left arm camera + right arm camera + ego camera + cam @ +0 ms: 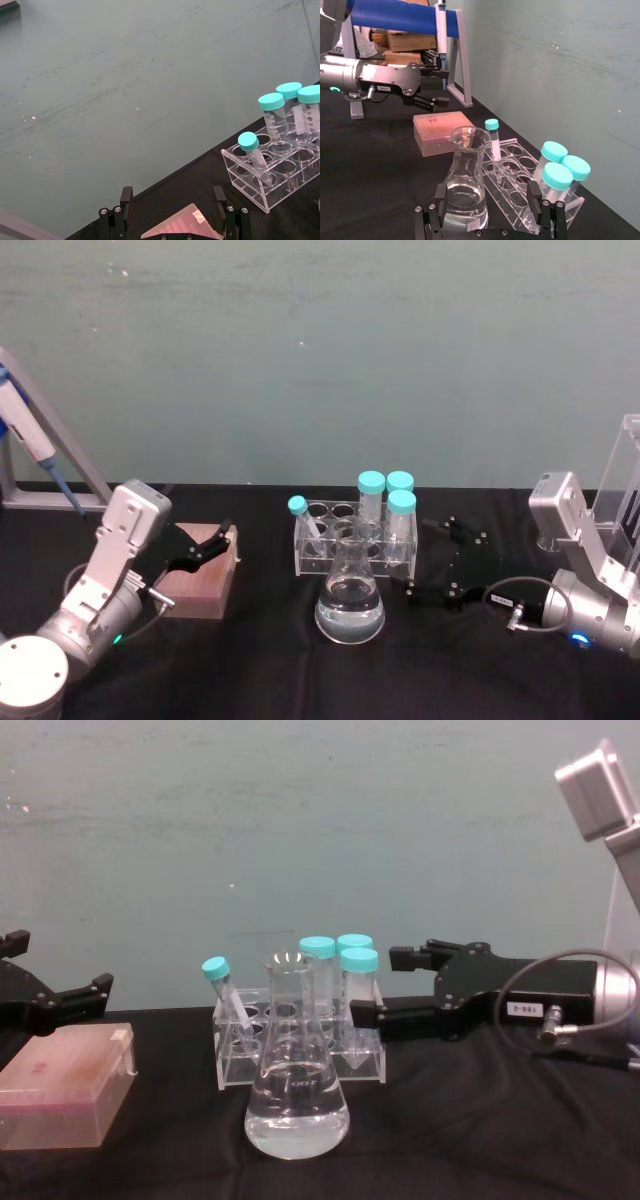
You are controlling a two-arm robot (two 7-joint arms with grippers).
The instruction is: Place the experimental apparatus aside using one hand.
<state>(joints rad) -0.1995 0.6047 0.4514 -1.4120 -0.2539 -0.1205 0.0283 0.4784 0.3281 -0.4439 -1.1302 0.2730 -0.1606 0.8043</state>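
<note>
Flask (350, 608) before rack (312, 543), right hand (420, 558) beside.

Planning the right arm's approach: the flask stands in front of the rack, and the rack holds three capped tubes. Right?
Not quite. The rack holds four capped tubes, as the head view shows: three upright, one leaning. The flask does stand in front of it.
</note>
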